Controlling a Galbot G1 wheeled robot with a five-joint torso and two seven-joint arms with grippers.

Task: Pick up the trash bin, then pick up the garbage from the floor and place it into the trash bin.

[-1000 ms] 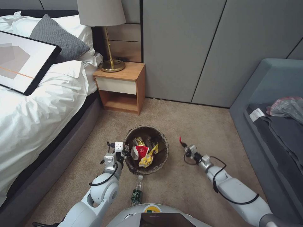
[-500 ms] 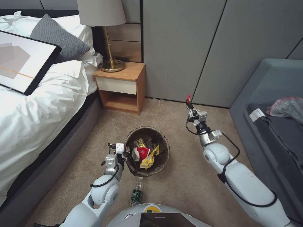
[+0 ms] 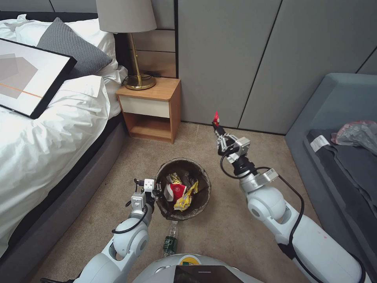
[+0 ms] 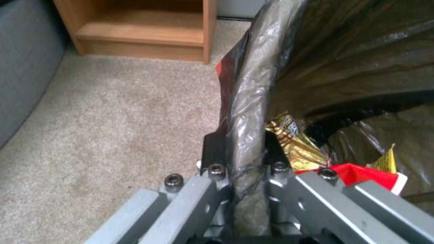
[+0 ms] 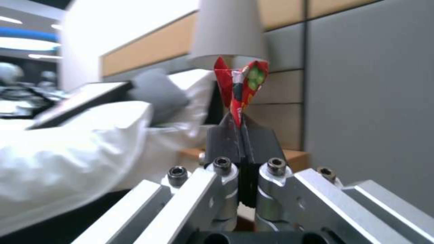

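Observation:
The trash bin (image 3: 205,180), lined with a dark bag, sits on the carpet with red-and-white and yellow garbage (image 3: 178,192) inside. My left gripper (image 3: 156,191) is shut on its near-left rim; the left wrist view shows both fingers clamping the bag-covered rim (image 4: 248,101). Up and beyond the bin's far right side, my right gripper (image 3: 217,127) is shut on a small red wrapper (image 3: 215,117). The right wrist view shows that wrapper (image 5: 239,84) sticking out from the closed fingertips (image 5: 228,132). A green-labelled clear bottle (image 3: 170,239) lies on the carpet just in front of the bin.
A wooden nightstand (image 3: 151,108) with a brass lamp (image 3: 135,59) stands against the grey panelled wall behind the bin. The bed (image 3: 47,129) runs along the left, a grey sofa (image 3: 337,129) along the right. Open carpet lies between them.
My right arm rose from near the floor right of the bin, carrying the red wrapper up, then swung left toward the bin's far side. The left gripper and bin stayed nearly still.

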